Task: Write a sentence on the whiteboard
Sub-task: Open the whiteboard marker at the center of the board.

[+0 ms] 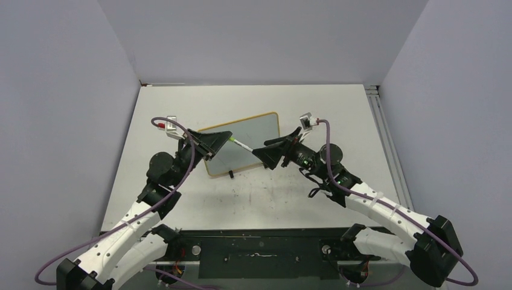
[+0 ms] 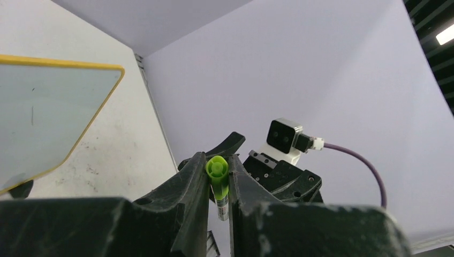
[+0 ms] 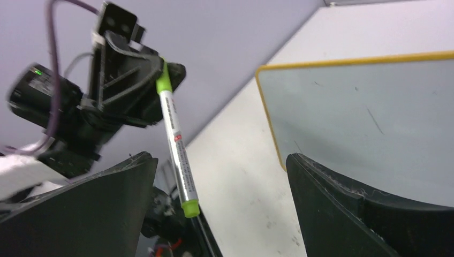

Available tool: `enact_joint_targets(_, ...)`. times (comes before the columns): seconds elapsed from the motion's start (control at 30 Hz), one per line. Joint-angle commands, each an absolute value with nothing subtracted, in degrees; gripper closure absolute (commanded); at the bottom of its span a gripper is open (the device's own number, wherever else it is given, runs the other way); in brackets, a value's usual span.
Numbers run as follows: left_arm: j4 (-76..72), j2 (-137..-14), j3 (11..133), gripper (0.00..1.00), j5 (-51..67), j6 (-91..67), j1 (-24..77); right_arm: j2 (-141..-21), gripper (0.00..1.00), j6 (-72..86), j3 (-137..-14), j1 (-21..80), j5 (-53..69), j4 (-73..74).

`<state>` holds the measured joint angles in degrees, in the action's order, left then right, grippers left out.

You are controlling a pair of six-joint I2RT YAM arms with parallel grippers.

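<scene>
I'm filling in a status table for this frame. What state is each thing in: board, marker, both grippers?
whiteboard: standing upright on the table, blank except for a few faint stray marks.
marker: held in the air over the board, green cap apparently on.
left gripper: shut on the marker's green end.
right gripper: open, holding nothing, near the marker's free end.

The yellow-framed whiteboard (image 1: 253,136) stands upright, turned askew, its pale surface bearing a few faint marks.
</scene>
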<state>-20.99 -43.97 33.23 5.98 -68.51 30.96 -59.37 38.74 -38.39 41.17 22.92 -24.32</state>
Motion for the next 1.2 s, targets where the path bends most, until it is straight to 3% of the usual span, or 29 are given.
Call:
enact_joint_targets(0.0, -29.88, -44.37, 33.98, 1.0, 3.33, -72.02, 30.67, -61.03, 0.03, 53.44, -36.53, 41.09, 20.95, -50.18)
enact_joint_targets(0.07, -31.96, -44.31, 33.17, 1.0, 2.89, -72.78, 30.67, -63.11, 0.0, 56.8, -36.75, 41.16, 23.07, -55.16)
enact_joint_targets(0.67, -32.41, -44.46, 33.06, 1.0, 2.35, -71.5, 30.41, -70.73, 0.45, 59.76, -40.58, 43.93, 26.42, -58.3)
enact_joint_targets(1.17, -30.33, -43.69, 33.83, 1.0, 1.22, -69.46, 30.41, -71.53, 0.6, 57.44, -42.45, 44.43, 27.55, -53.25)
